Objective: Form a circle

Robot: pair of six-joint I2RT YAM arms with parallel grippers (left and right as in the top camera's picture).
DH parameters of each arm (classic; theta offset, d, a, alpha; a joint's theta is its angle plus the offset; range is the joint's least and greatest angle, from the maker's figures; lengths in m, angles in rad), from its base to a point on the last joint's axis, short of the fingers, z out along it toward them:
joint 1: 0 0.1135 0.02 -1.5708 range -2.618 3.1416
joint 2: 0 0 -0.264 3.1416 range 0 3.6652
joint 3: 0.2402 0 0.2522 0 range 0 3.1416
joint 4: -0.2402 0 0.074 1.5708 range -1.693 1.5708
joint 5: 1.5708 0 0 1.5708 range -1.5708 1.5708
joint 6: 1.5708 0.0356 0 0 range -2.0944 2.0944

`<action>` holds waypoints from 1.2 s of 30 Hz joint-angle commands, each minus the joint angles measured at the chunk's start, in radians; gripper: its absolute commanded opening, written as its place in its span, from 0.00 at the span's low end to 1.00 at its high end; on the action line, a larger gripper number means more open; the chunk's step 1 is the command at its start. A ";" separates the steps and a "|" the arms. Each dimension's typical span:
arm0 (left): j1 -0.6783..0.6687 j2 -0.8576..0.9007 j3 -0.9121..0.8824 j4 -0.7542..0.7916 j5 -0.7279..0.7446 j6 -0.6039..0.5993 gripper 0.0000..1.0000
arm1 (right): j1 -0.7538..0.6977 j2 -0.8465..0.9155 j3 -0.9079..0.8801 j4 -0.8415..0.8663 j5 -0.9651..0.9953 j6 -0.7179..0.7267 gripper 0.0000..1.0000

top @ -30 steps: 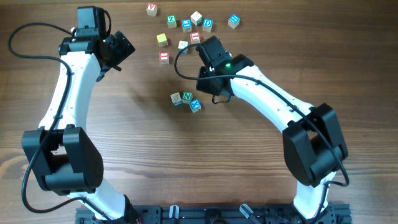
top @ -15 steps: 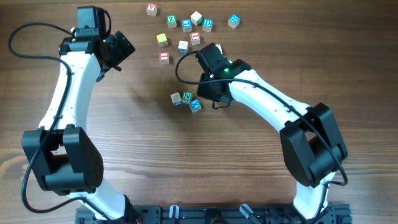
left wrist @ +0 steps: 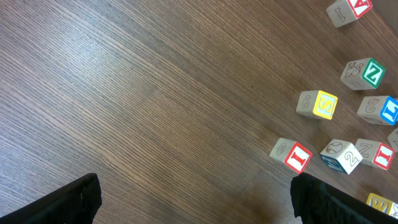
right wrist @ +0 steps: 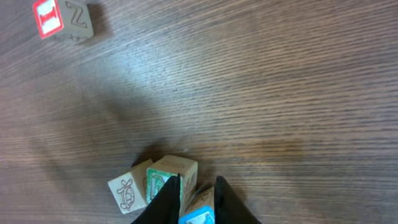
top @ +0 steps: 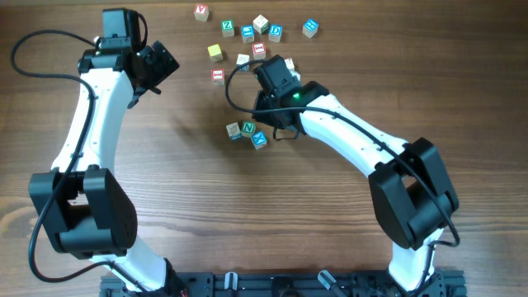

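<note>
Wooden cubes make a short bent row just left of the middle, seen from above, and the right arm's end hangs right beside it. One small bump from that arm could push the cubes apart, I think.

Left wrist view: the left gripper (left wrist: 194,193) stands wide and holds nothing. A yellow S cube (left wrist: 324,104) lies at the right.

Right wrist view: the right gripper (right wrist: 196,182) sits at the bottom edge, its fingers close together by the green cube (right wrist: 163,179). I cannot tell if it pinches anything.

A cluster (top: 248,129) of three letter cubes sits at centre; eleven scattered cubes (top: 215,53) lie toward twelve o'clock. Two arms: a left arm (top: 89,115) and a right arm (top: 346,132).
</note>
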 commanded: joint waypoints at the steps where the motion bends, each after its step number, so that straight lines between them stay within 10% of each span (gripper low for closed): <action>1: 0.001 -0.006 0.009 0.002 -0.010 0.015 1.00 | 0.012 0.041 -0.013 -0.008 -0.005 0.003 0.19; 36: 0.001 -0.006 0.009 0.002 -0.010 0.015 1.00 | 0.032 0.072 -0.016 -0.185 0.068 0.084 0.17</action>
